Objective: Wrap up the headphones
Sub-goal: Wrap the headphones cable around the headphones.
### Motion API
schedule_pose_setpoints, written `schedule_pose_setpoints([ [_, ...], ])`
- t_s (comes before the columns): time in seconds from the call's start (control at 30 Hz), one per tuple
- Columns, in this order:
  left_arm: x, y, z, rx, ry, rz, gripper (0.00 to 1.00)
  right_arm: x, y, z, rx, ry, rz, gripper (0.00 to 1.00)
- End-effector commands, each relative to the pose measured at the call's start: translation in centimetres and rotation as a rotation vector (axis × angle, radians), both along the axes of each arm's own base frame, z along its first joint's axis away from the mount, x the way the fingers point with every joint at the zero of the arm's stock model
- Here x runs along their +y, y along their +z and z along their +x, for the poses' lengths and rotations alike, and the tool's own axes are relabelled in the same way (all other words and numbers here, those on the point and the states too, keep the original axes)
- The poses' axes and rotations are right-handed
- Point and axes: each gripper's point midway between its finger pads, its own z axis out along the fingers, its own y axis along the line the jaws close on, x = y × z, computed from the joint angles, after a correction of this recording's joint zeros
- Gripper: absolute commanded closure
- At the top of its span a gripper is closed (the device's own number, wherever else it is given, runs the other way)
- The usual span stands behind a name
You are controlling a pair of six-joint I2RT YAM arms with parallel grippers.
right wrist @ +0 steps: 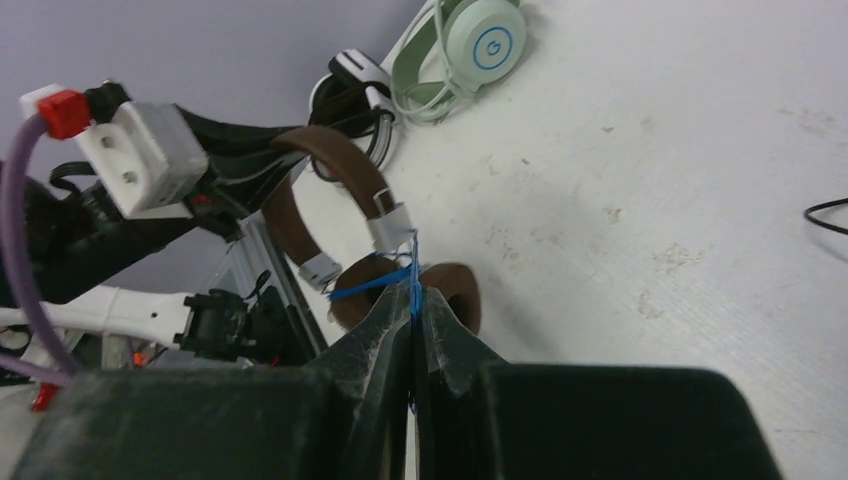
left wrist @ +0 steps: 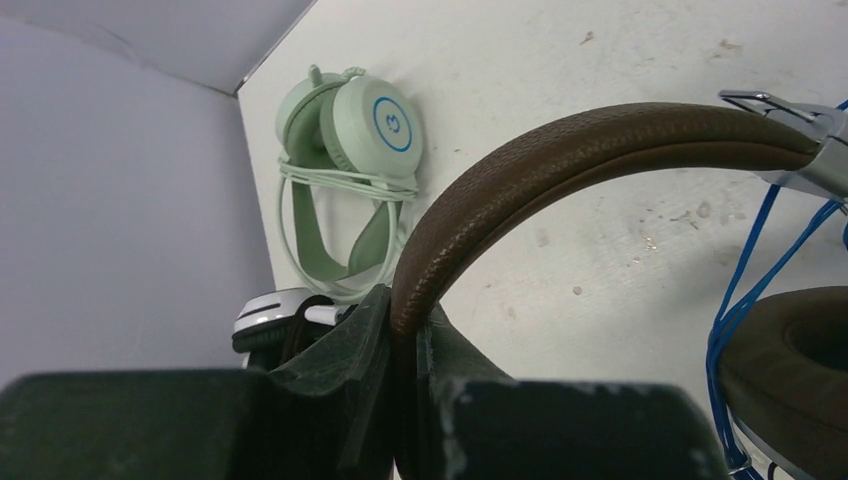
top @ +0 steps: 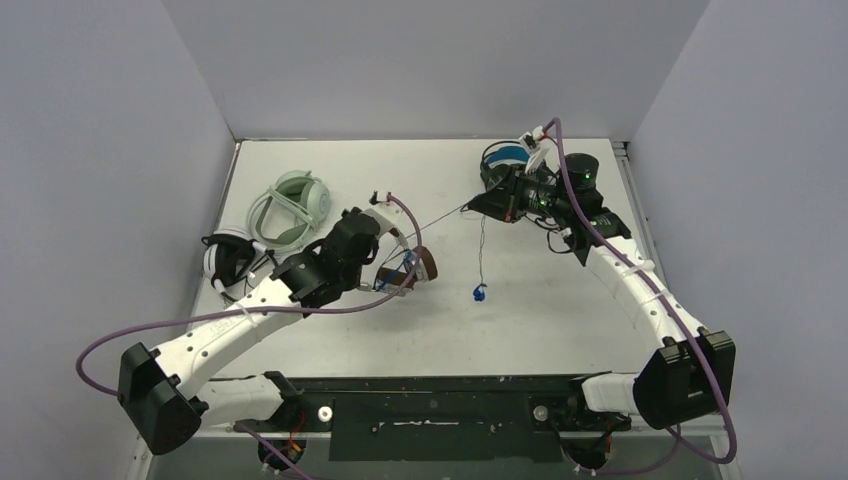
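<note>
My left gripper [left wrist: 402,315] is shut on the headband of the brown headphones [left wrist: 600,140], holding them above the table left of centre [top: 425,262]. Their blue cord [right wrist: 413,265] runs taut from the ear cups to my right gripper [right wrist: 414,298], which is shut on it further back and to the right [top: 478,205]. The cord's free end [top: 479,292] hangs below that gripper. At the back left lie the mint green headphones [top: 295,205] with their cord wound round them. The white headphones [top: 228,258] lie beside them. The black headphones with a blue headband [top: 505,155] lie behind my right arm.
Grey walls close in the table [top: 560,320] on the left, back and right. A thin black cable end [right wrist: 825,210] lies on the table at the right in the right wrist view.
</note>
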Motion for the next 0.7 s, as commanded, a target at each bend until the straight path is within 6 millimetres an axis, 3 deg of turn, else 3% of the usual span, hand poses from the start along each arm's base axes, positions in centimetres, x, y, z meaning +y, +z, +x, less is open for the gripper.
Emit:
schedule_pose_setpoints([
  [0.0, 1.3, 4.5, 1.9, -0.180, 0.215, -0.075, 1.00, 1.3, 3.9, -3.1, -0.037, 0.110, 0.052, 1.00],
  [0.2, 1.3, 2.8, 2.8, -0.167, 0.418, -0.139, 1.00, 2.1, 5.7, -4.8, -0.051, 0.130, 0.090, 1.00],
  [0.43, -0.9, 1.0, 4.6, -0.097, 0.595, -0.424, 1.00, 5.1, 6.7, -6.8, -0.055, 0.184, 0.146, 1.00],
  [0.67, 0.3, -1.2, 7.3, -0.014, 0.796, -0.770, 1.00, 7.6, 5.5, -9.6, -0.021, 0.239, 0.152, 1.00],
])
